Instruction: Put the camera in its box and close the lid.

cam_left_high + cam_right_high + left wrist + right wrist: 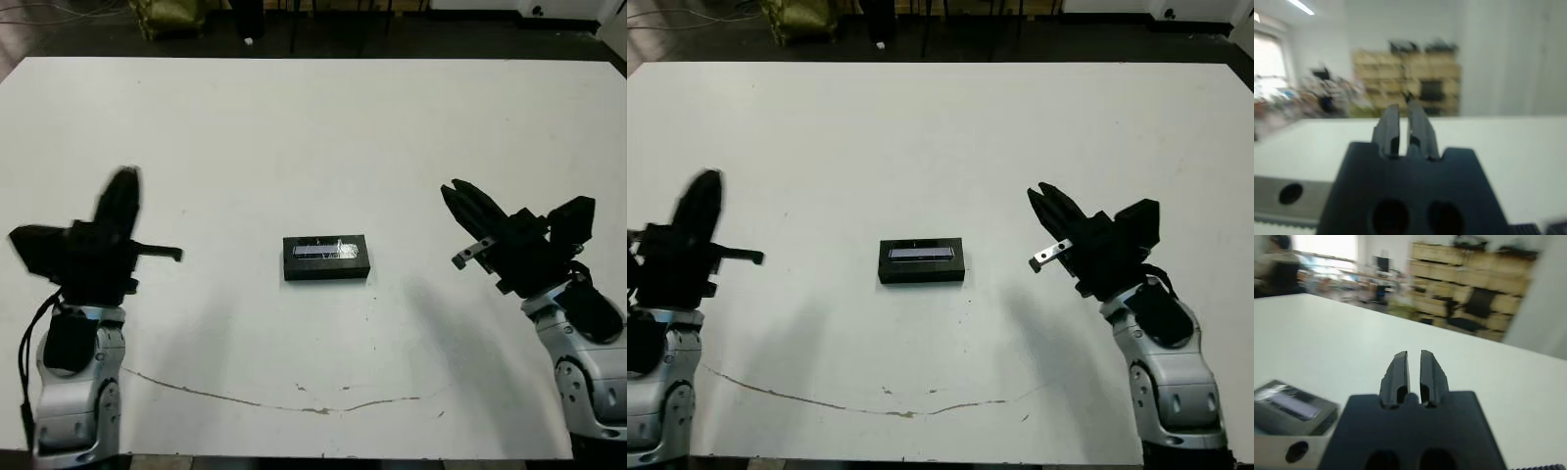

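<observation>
Resting mid-table: one lidded box, seemingly shut.

White table; thin brown crack line near front edge.

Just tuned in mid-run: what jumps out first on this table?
A small black box sits alone at the middle of the white table, its lid with the silvery strip lying on top, so it looks closed. The left gripper and the right gripper hang on either side of it, well apart from it, holding nothing. A thin brown crack line runs along the table's near edge.
</observation>
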